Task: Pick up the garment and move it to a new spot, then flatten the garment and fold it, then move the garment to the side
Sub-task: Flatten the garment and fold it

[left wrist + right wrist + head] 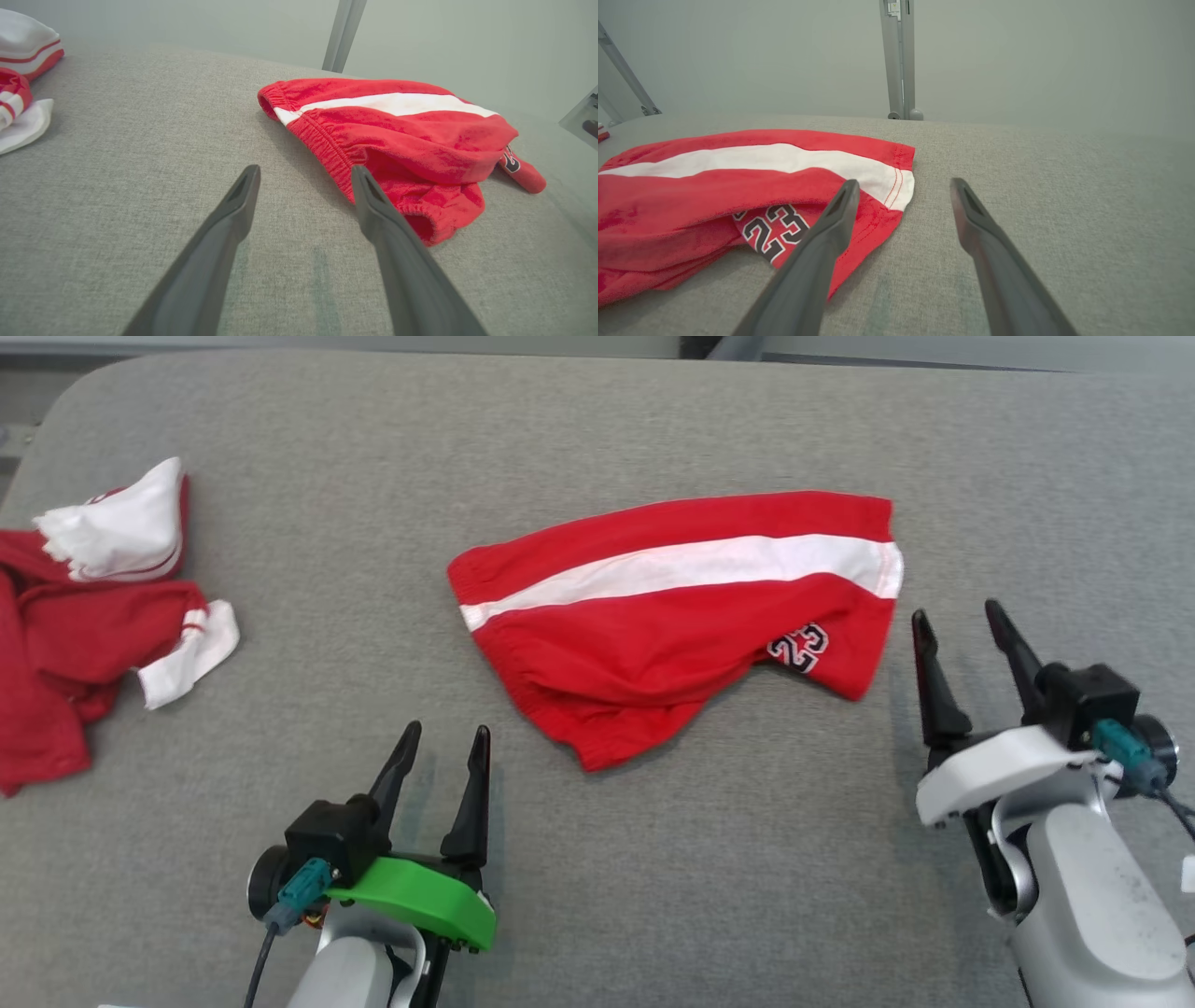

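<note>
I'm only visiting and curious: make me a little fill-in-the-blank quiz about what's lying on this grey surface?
The red shorts carry a ____ stripe.
Their printed number is ____.
The left pincer and right pincer both stand ____, holding nothing.
The other clothes lie on the robot's ____ side.
Missing: white; 23; open; left.

We're looking at red shorts (672, 635) with a broad white stripe (681, 569) and a black 23 (799, 647) edged in white, on a mottled grey table cover (597, 429). The heap of clothes (84, 616) is red and white. The collar on the left gripper (447, 729) is green, on the right gripper (956, 609) white, and the fingers are black.
</note>
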`<state>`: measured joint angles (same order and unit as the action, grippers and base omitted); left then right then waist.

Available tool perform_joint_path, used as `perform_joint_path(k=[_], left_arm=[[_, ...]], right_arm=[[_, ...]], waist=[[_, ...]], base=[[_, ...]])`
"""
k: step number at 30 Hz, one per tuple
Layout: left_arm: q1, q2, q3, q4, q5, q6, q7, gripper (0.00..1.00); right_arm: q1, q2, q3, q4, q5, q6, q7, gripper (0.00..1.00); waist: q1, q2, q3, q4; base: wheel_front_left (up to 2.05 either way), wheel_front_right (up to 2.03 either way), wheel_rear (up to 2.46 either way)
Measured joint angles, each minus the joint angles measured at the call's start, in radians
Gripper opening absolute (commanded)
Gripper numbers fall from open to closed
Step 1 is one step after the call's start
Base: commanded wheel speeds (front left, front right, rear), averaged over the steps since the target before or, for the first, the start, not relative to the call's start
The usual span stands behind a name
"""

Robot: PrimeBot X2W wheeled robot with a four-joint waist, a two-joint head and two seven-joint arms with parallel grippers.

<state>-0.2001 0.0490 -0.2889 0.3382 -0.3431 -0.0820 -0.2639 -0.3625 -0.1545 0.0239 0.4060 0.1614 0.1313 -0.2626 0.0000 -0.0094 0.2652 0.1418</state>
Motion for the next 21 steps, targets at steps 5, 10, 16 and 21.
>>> perform_joint_path(k=[5,10,16,21], left_arm=[[-0.002,0.0,-0.034,0.081,-0.047,-0.021,0.0,1.0],[-0.007,-0.001,-0.074,0.129,-0.085,-0.033,0.0,1.0],[-0.022,-0.001,-0.07,0.168,-0.085,-0.027,0.0,1.0],[-0.041,-0.001,-0.063,0.219,-0.088,0.0,0.0,0.0]], right_arm=[[0.078,0.021,0.026,-0.009,0.019,0.0,0.0,1.0],[0.116,0.033,0.019,-0.004,0.023,0.0,0.0,1.0],[0.124,0.039,0.012,-0.006,0.022,0.0,0.0,1.0],[0.121,0.046,0.013,-0.007,0.029,0.0,0.0,1.0]], waist=[[0.0,0.0,-0.025,-0.099],[0.0,0.0,-0.04,-0.187],[0.0,0.0,-0.05,-0.259],[0.0,0.0,-0.047,-0.288]], base=[[0.0,0.0,0.0],[0.0,0.0,0.0],[0.0,0.0,0.0],[0.0,0.0,0.0]])
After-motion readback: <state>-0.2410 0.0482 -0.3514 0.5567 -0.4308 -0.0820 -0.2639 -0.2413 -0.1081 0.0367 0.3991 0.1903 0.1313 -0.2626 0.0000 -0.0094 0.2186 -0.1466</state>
